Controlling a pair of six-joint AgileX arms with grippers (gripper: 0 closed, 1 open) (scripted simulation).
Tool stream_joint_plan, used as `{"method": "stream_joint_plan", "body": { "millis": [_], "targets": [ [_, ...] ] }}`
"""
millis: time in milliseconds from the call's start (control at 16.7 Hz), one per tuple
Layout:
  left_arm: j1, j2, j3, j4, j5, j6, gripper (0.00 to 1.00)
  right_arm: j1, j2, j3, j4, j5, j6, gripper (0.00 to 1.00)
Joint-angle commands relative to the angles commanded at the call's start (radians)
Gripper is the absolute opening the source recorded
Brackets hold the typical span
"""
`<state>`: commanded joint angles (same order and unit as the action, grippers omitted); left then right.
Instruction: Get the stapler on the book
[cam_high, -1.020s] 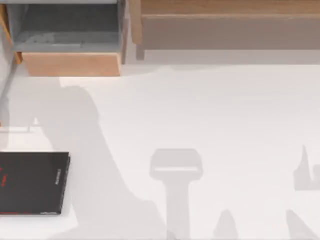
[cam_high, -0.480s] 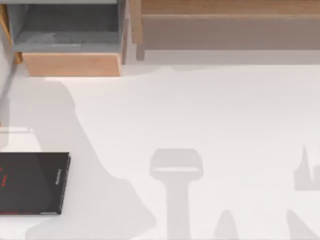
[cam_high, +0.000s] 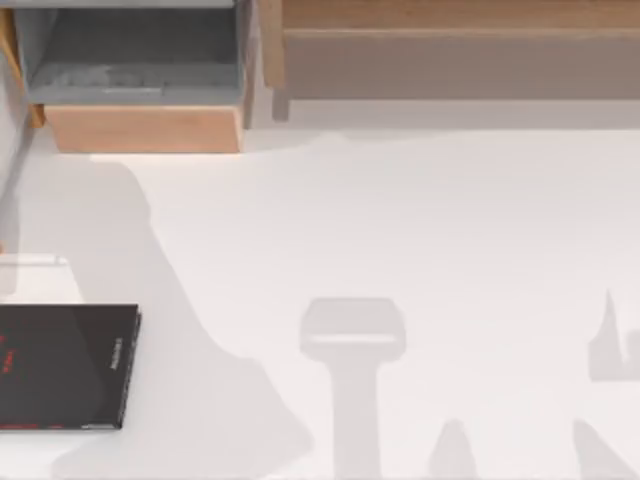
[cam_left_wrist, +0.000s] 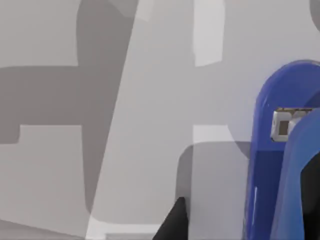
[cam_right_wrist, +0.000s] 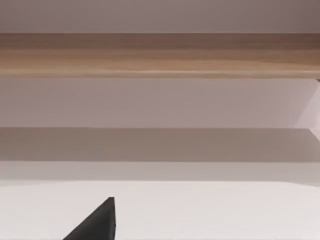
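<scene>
Blue stapler (cam_left_wrist: 272, 165) lies right beside the left gripper (cam_left_wrist: 240, 220); its grasp cannot be told. It should be carried level over the black book (cam_high: 65, 365) and lowered flat.

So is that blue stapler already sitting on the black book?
Apart. The top view shows the book with a bare cover; the left wrist view shows the stapler elsewhere, over the pale table.
</scene>
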<state>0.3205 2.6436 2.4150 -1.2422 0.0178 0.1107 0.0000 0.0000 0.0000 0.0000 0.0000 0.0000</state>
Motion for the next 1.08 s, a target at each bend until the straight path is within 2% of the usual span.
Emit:
{"method": "stream_joint_plan", "body": {
  "millis": [300,1080],
  "targets": [
    [0.000,0.000,0.000,0.000,0.000,0.000,0.02,0.000,0.000,0.000,0.000,0.000,0.000,1.00],
    [0.010,-0.050,-0.010,-0.004,0.002,-0.009,0.00,0.000,0.000,0.000,0.000,0.000,0.000,1.00]
  ]
}}
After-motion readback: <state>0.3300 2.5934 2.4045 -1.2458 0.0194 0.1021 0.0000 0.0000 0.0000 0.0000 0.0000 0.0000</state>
